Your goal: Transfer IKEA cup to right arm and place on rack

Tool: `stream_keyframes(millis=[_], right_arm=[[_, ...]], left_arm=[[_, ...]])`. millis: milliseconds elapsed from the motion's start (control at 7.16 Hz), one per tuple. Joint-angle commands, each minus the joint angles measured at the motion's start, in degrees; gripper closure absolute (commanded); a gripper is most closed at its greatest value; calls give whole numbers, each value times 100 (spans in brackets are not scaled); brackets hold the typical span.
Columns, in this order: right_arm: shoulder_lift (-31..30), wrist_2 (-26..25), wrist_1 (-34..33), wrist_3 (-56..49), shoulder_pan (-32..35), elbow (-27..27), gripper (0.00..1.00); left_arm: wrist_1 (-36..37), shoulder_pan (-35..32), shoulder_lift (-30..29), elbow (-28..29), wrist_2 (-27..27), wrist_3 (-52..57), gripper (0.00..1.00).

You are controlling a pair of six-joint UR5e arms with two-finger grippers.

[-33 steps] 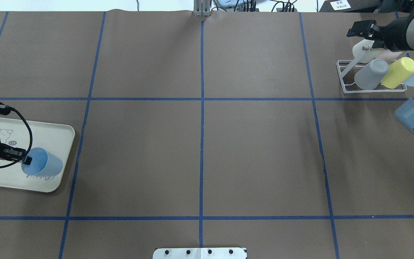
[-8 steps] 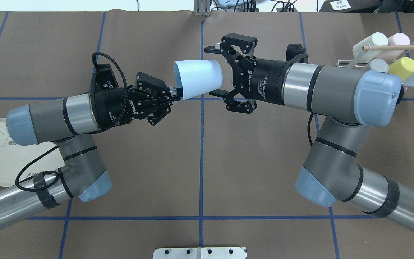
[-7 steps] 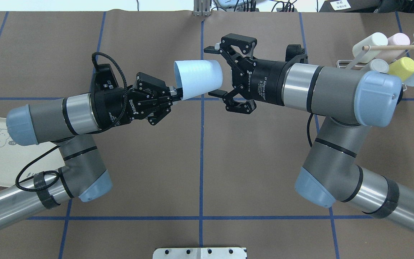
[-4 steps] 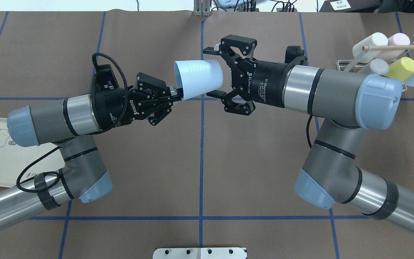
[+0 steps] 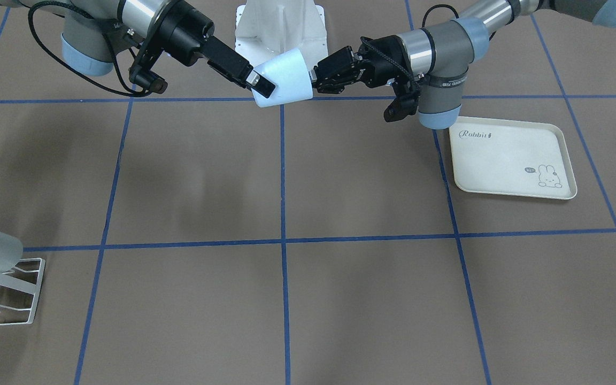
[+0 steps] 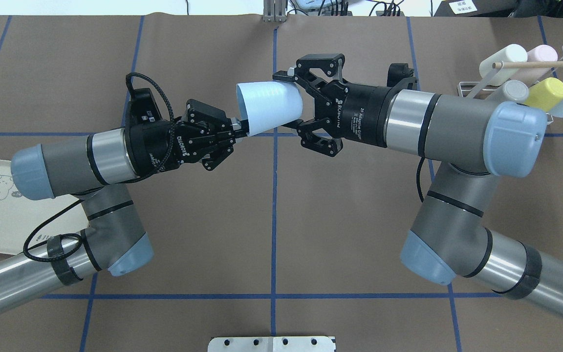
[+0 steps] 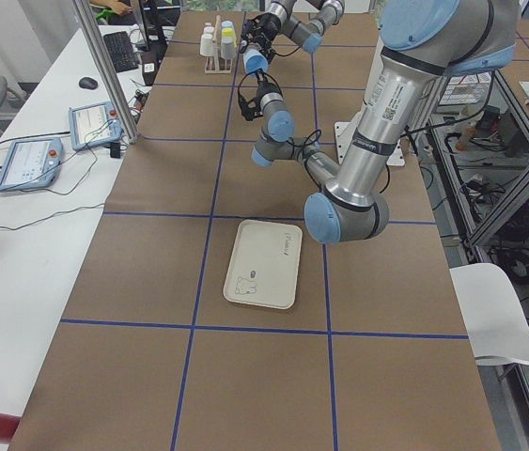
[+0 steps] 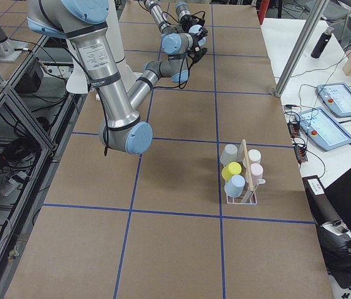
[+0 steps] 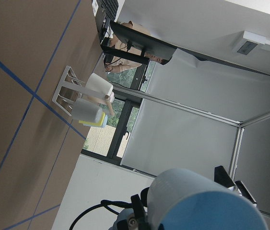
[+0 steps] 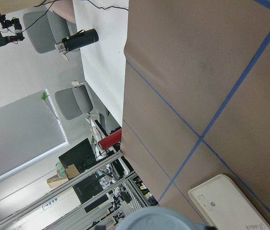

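— IKEA cup [image 6: 269, 107]: where is it, please?

— In the air above the middle of the table [image 6: 359, 220], lying on its side between the two arms. The left gripper [image 6: 240, 128] is pinched on its rim, with one finger inside the mouth. The right gripper [image 6: 291, 100] has its jaws at the closed end, one on each side, and they seem to press on the wall.

— So which step is this?

— The hand-over, I judge; the placing is not yet begun. Next, the left fingers should part and draw straight back out of the mouth, or the inner finger may drag the cup. Then the right arm must carry it to the rack [image 6: 482, 80], in the far right corner, where five cups [image 6: 548, 93] sit on the pegs.

— And the surroundings?

— The table has a brown cover with a grid of blue tape [image 6: 274, 220]. A cream tray [image 5: 500, 160] with a rabbit lies at the robot's left. Beyond the far edge stands a white desk [image 7: 20, 216] with two control tablets [image 7: 27, 162].
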Motion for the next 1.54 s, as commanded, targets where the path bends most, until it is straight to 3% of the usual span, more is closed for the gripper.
stream_keyframes(millis=[0,140,279,698,978,1397], right_arm=[[-5,-1,11,15,1,9,94],[-5,-97,11,15,1,18,100],[-5,-133,3,15,1,9,100],[-145,-203,-58,-369,115,-60,100],[-635,-318,-164,-1490,570,-166,100],[-673,-326,-1786,-3923,1615,-543,100]], left_arm=[[3,3,1,1,5,27,81],[11,3,1,10,74,54,36],[11,3,1,1,249,45,0],[20,-93,79,10,277,132,0],[55,-102,124,18,409,186,0],[64,-111,124,210,602,194,0]])
